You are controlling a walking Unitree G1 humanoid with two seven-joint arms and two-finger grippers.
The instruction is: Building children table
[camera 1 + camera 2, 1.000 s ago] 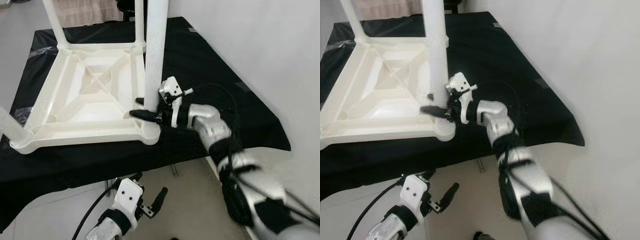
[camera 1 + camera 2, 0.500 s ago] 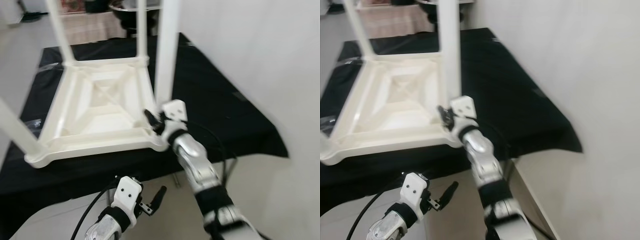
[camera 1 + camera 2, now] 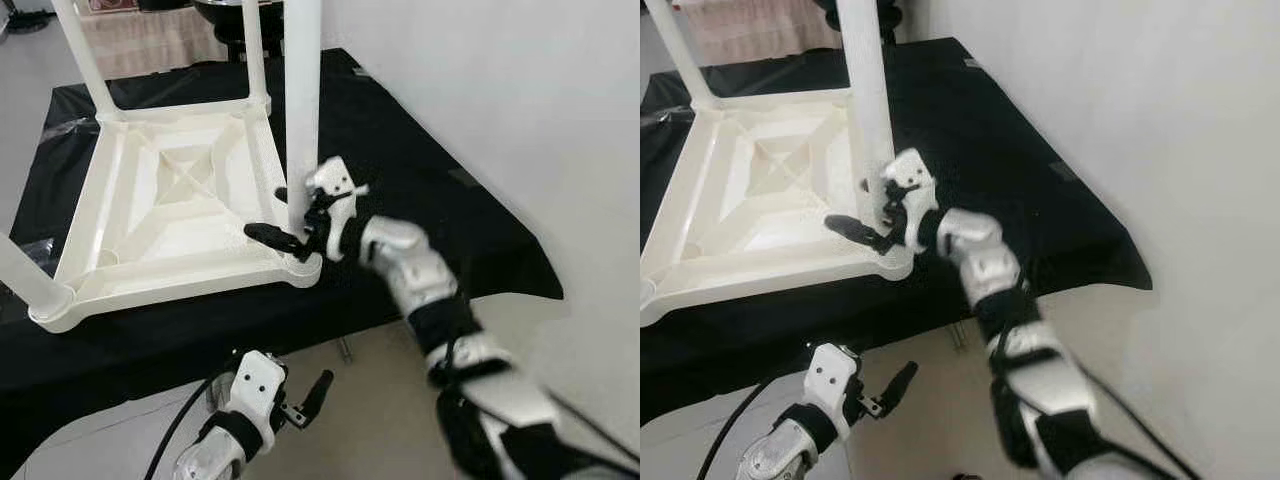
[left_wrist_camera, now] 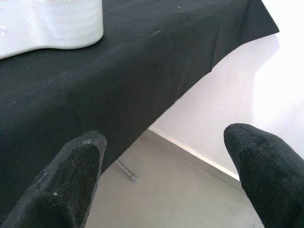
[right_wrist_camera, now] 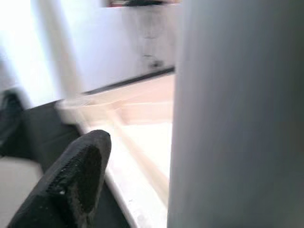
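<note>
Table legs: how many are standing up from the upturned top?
4: near-right leg at the right hand, far-right, far-left, near-left.

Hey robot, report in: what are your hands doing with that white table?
Right hand open around near upright leg of upside-down white plastic table. Left hand open, idle below black-clothed tabletop. Nothing in the way.

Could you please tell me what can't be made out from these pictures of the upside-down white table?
- Tops of the table legs: cut off by the upper edge in both eye views.
- Right gripper: the near leg hides one finger, so whether its jaws clamp the leg is unclear.
- Right wrist view: blurred; the leg blocks most of it.
- Left gripper, jaws open, below the black tablecloth: the table is cut off there.
</note>
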